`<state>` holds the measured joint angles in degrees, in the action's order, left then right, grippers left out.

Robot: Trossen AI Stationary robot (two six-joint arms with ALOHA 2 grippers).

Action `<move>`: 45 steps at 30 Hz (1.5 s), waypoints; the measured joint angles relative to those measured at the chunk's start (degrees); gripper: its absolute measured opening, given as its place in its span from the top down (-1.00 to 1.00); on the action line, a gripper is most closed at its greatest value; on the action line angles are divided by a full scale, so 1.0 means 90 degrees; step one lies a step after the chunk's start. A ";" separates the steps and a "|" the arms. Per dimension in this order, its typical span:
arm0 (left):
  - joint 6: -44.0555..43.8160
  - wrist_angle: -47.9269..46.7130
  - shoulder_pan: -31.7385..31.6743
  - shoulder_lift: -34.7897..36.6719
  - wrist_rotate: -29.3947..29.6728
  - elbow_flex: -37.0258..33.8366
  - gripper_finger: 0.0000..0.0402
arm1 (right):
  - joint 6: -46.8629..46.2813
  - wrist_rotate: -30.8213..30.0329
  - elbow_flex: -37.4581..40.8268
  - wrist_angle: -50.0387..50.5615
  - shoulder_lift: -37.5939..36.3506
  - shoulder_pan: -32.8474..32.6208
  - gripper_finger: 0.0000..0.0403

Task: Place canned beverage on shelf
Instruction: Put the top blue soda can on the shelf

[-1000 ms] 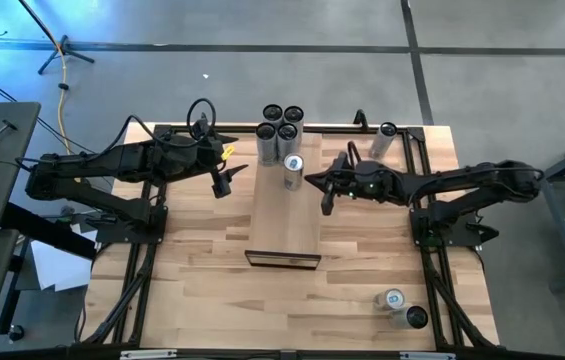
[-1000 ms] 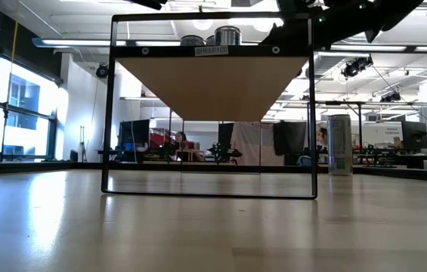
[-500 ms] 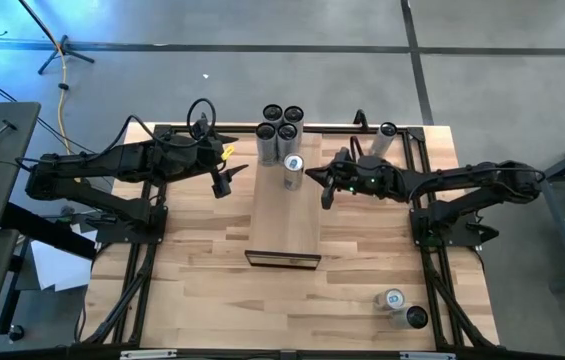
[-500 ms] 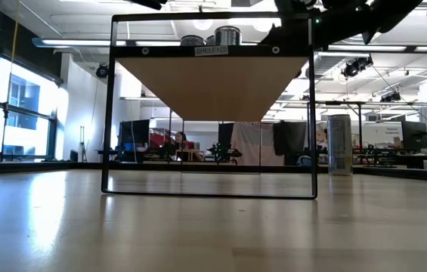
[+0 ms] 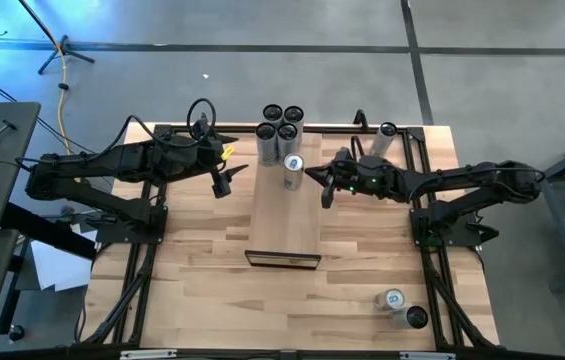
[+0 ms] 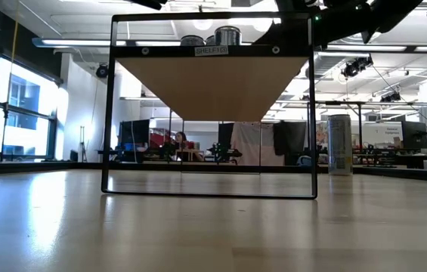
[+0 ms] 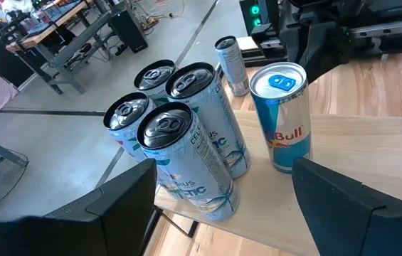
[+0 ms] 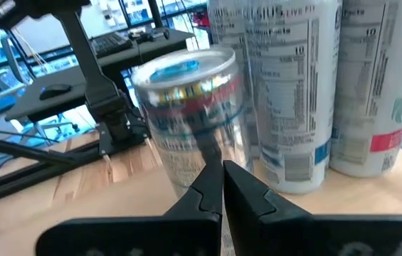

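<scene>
Red Bull can (image 5: 293, 172) stands on the shelf (image 5: 285, 220) just in front of the right fingers (image 8: 222, 186), which are shut and empty, while the left fingers (image 5: 223, 183) wait open nearby.

You have the blue-and-silver canned beverage (image 7: 281, 117) standing upright on the shelf (image 5: 284, 225), a long pale wooden board raised on a dark frame. It sits apart from both sets of fingers: just ahead of the right arm's closed fingers (image 8: 223, 186), and between them and the left arm's fingers (image 7: 126, 193), close beside four taller cans (image 5: 280, 128).
</scene>
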<state>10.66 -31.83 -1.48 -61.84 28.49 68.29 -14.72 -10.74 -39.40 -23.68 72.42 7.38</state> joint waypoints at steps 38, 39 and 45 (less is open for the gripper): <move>0.0000 0.0000 0.0000 0.0002 0.0000 0.0000 -0.47 | 0.0357 0.0216 -0.2215 0.0660 0.2164 0.0138 1.00; 0.0000 0.0000 0.0001 0.0002 -0.0001 0.0000 -0.47 | 0.0355 0.0217 -0.2215 0.0663 0.2166 0.0141 1.00; 0.0000 0.0000 0.0000 0.0001 0.0000 0.0000 -0.47 | 0.0361 0.0215 -0.2215 0.0659 0.2166 0.0185 1.00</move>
<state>10.66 -31.83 -1.47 -61.84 28.49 68.29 -11.47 -8.81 -59.33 -17.75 91.92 9.04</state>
